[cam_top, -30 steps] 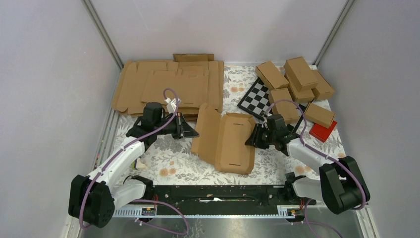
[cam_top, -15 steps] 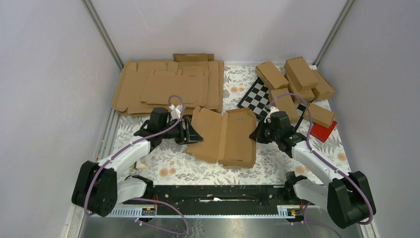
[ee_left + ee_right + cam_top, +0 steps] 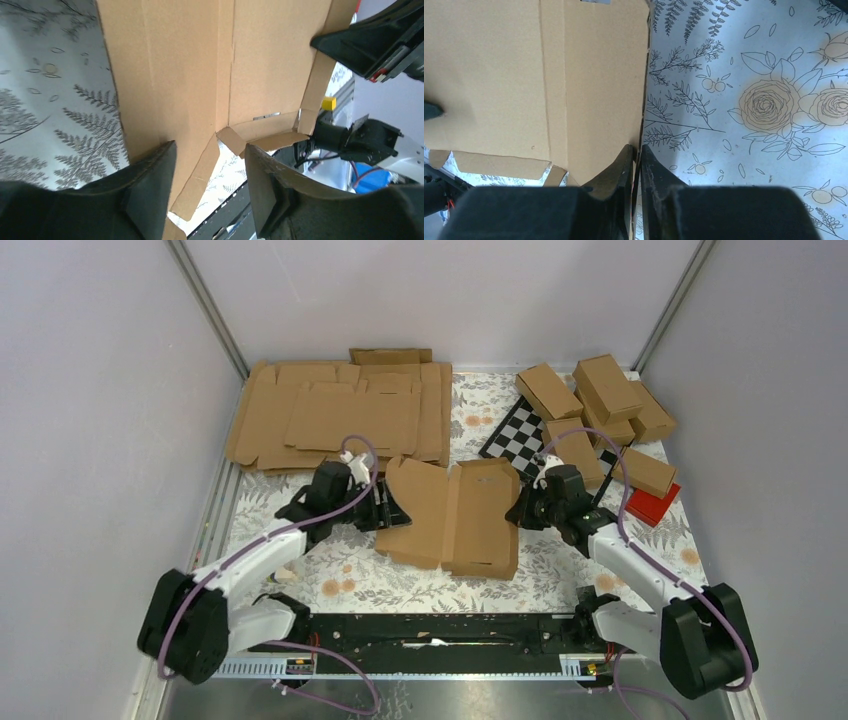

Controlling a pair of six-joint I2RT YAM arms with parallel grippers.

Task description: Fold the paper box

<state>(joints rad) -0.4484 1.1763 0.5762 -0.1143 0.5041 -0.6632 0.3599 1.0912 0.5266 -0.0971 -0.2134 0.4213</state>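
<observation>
paper box (image 3: 455,515): part-open, lying mid counter (image 3: 350,580) between both arms | left gripper (image 3: 209,150): jaws spread, box's left edge flap sits between them, unclamped | right gripper (image 3: 636,149): fingers pressed nearly together, pinching box's right edge | flat blanks pile (image 3: 340,415) far-left | folded cartons (image 3: 600,405) far-right

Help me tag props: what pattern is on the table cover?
Table cover: white with floral line drawings; right wrist view.
</observation>
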